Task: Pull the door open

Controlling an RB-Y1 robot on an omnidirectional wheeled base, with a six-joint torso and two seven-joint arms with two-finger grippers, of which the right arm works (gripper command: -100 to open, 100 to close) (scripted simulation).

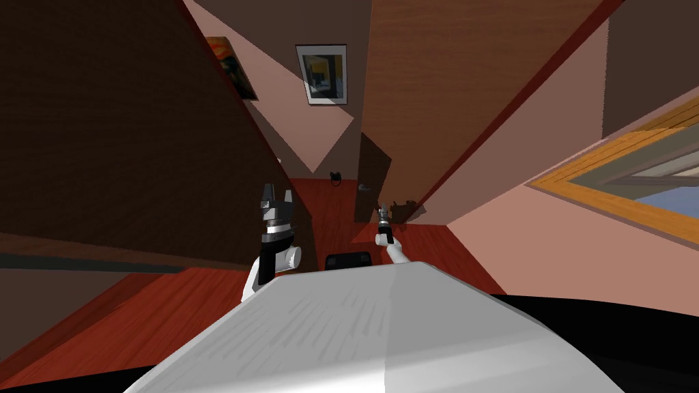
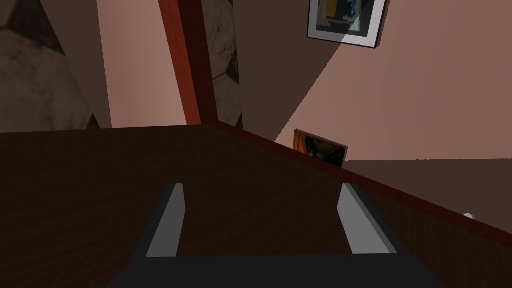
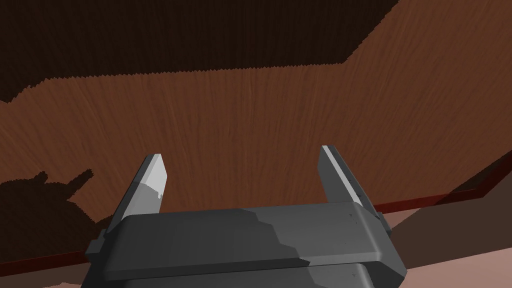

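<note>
Right wrist view: right tool (image 3: 241, 156) spread, empty, brown wooden door (image 3: 280, 100) flat just beyond its fingertips.

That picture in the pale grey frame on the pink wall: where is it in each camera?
Head view: grey-framed picture high on the pink wall, top middle.
Left wrist view: same picture, on the pink wall far beyond the open left gripper.
Right wrist view: the open right gripper faces a brown wooden panel instead.
Shared landmark: the orange painting, beside the dark panel's edge.
</note>
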